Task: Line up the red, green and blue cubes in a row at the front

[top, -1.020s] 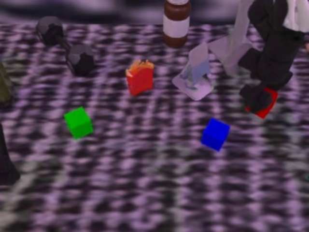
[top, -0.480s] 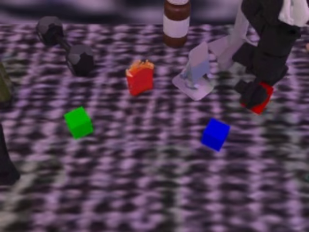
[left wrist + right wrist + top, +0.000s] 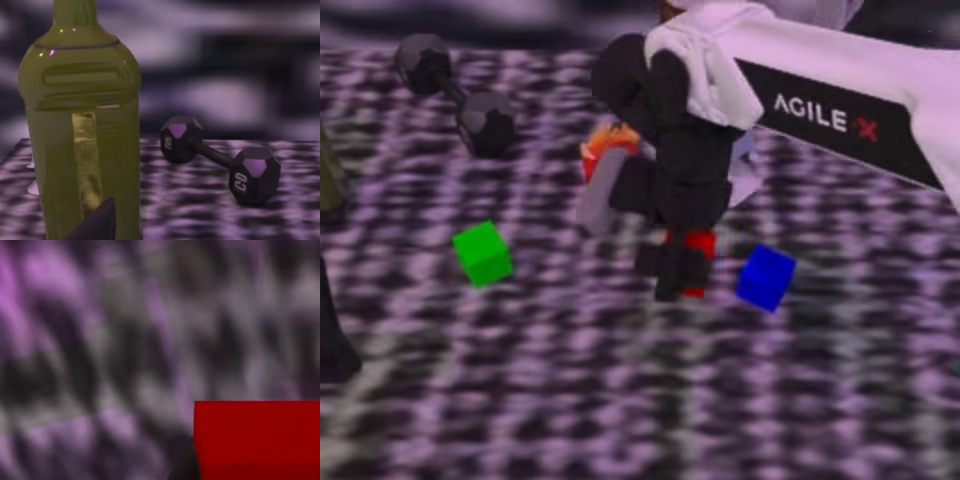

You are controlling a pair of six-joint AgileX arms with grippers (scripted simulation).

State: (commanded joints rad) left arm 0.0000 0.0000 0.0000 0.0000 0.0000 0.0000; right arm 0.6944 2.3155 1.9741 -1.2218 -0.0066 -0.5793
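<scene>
**Red cube gripped between green and blue cubes**

Red cube [image 3: 699, 245] is sitting clamped in the right pincer [image 3: 680, 268], whose dark fingers are closing on its sides. Taking the blue cube [image 3: 766, 278] as reference: the red cube is lying just beside it toward the left side of the surface [image 3: 620, 400], not touching; the green cube [image 3: 483, 254] is lying well apart, farther left. A red carton [image 3: 605, 147] is showing partly behind the right arm, farther back. The dumbbell [image 3: 460, 95] is lying at rear left. The left pincer [image 3: 95, 225] is idling beside an olive bottle [image 3: 80, 125]; whether it is apart or together cannot be told.
</scene>
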